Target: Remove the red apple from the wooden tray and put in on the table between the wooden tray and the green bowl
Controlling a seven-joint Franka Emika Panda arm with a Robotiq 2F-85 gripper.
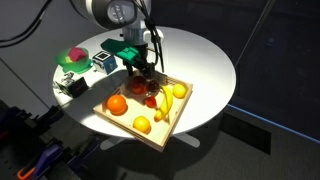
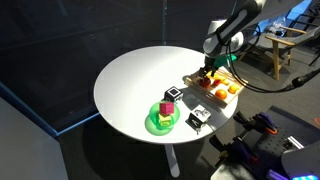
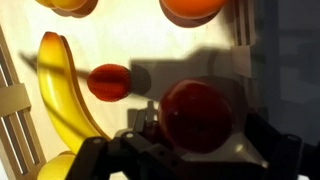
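In an exterior view, the green bowl (image 1: 72, 58) sits on the left of the table (image 1: 205, 60), and the wooden tray (image 1: 122, 129) is across the table from it. In the wrist view come a banana (image 3: 60, 95), a small red fruit (image 3: 110, 82), then the red apple (image 3: 197, 108). The gripper (image 3: 198, 130) hovers open over the apple in the tray.

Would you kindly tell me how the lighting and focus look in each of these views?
Wrist view: the gripper throws a dark shadow over the wooden tray, leaving the red apple dim; the gripper itself is blurred. In both exterior views the table glares white against dark surroundings.
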